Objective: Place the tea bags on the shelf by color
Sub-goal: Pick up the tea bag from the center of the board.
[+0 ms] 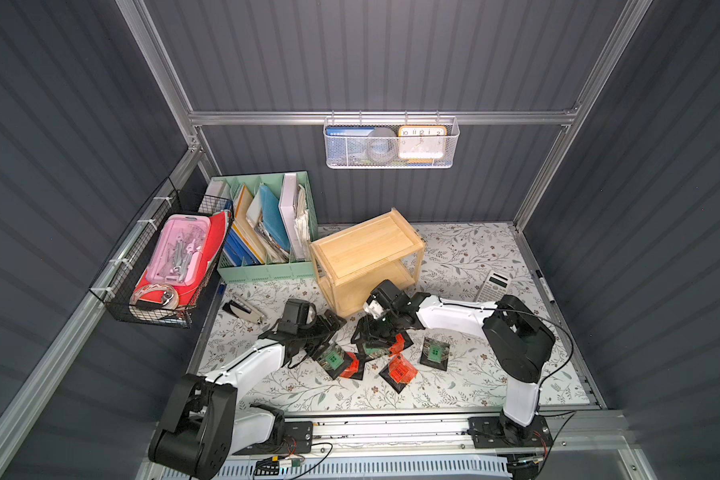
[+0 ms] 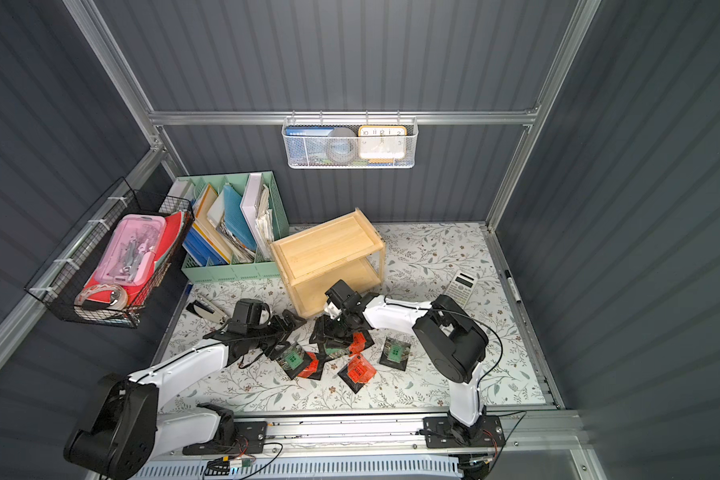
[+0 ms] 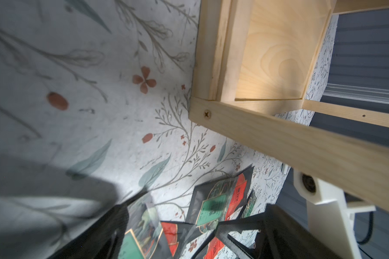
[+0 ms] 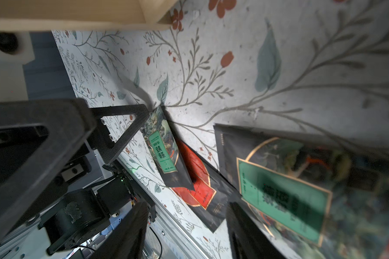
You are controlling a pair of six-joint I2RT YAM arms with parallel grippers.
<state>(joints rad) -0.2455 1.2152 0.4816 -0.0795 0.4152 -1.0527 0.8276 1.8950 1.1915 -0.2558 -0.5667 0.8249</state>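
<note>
Left gripper point(image 1: 323, 348): jaws wide, released, with a fingertip at a green bag point(image 1: 332, 358)
Right gripper point(image 1: 376, 337): jaws apart over the pile — nothing seen clamped
Bags point(image 1: 400, 371): clustered on mat point(image 1: 474, 374), just near of shelf point(image 1: 362, 245) — both tiers bare

Shelf point(image 3: 279, 56) near scattered tea bags point(image 3: 213, 208), floral mat point(image 3: 99, 89).

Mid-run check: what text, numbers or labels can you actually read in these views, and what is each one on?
"10 11 12 1 2": face of the clock in the white mesh basket.
Label on the green tea bag: characters too blurred to read.
Print on the orange-red tea bag: too small.
Keys of the calculator: too small.
Code on a black arm part: too small to read surely.
</note>
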